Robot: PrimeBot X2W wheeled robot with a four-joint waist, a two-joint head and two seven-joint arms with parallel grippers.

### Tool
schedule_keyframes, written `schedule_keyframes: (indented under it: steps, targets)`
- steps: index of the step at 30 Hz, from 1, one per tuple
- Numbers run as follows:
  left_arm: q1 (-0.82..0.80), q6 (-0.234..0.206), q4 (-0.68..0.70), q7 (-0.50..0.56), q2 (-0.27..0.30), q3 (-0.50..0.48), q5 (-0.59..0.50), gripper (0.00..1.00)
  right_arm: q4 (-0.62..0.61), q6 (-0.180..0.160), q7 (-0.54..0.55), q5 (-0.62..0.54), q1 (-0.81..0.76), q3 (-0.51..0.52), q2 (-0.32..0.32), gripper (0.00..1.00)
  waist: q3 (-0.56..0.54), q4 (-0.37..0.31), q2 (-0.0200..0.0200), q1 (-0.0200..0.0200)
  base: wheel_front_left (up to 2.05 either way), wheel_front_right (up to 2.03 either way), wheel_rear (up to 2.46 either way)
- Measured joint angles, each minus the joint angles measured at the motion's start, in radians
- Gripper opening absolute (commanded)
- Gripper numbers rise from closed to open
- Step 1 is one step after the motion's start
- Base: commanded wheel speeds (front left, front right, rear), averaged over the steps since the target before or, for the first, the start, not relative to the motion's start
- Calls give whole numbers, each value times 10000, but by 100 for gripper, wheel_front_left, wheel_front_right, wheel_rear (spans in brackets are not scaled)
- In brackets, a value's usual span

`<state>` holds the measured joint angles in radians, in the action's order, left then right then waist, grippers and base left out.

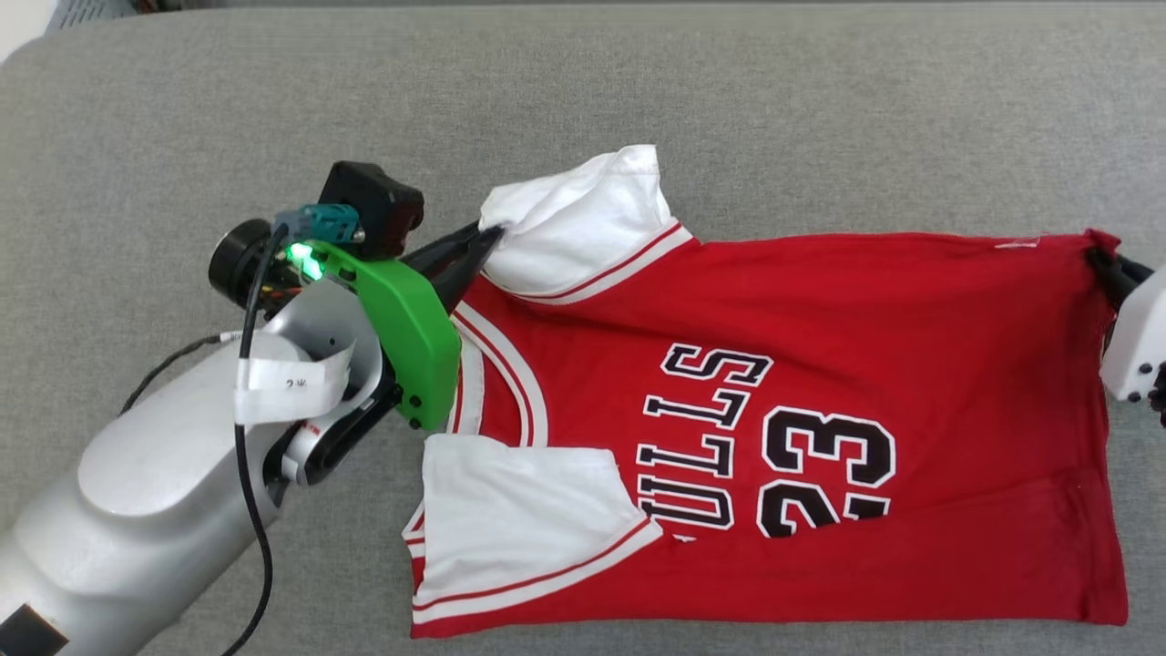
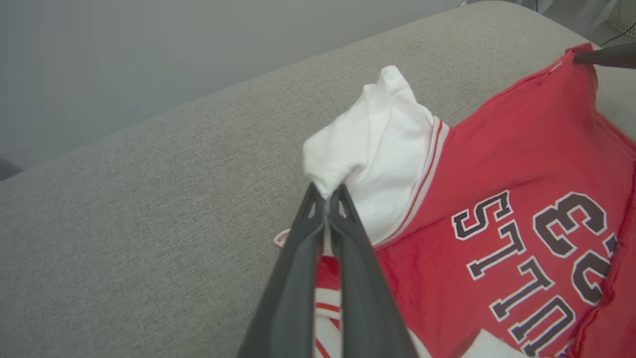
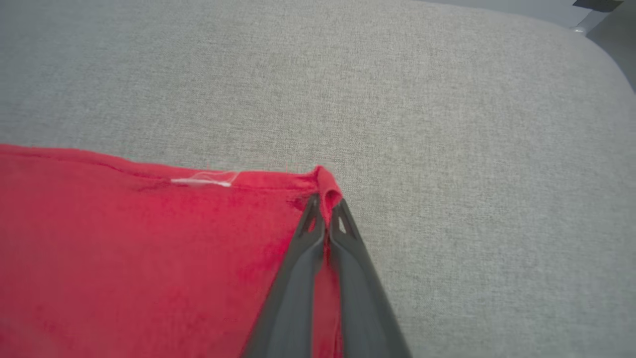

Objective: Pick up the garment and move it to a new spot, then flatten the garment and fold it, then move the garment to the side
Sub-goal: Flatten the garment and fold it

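While garment (image 1: 774, 383) lies spread on grey cushion (image 1: 638, 91) (print side up), left gripper (image 2: 328, 191) pinches far white sleeve (image 2: 382, 149) tip, right gripper (image 3: 326, 203) clamps far hem corner (image 3: 328, 181); both closed on cloth.

1. The jersey (image 1: 820, 301) is red, with white sleeves (image 1: 574, 228) edged in red-and-white striped trim.
2. Its print (image 1: 783, 446) is black, outlined white.
3. The upholstered surface (image 1: 638, 91) is plain grey.
4. The left gripper (image 1: 495, 233) is dark; its wrist cover (image 1: 410, 328) bright green.
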<state>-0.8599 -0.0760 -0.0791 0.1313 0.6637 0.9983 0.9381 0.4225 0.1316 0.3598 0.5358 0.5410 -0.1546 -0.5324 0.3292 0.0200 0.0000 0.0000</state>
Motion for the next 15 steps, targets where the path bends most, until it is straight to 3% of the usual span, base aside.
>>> schedule_keyframes:
  steps: [15]
  targets:
    - [2764, -1126, 1722, -468, 970, 489, 431, 0, -1605, 0, -1484, 1461, -3516, 650, -430, 0, -1376, 61, 0, 0, 0, 0, 0]
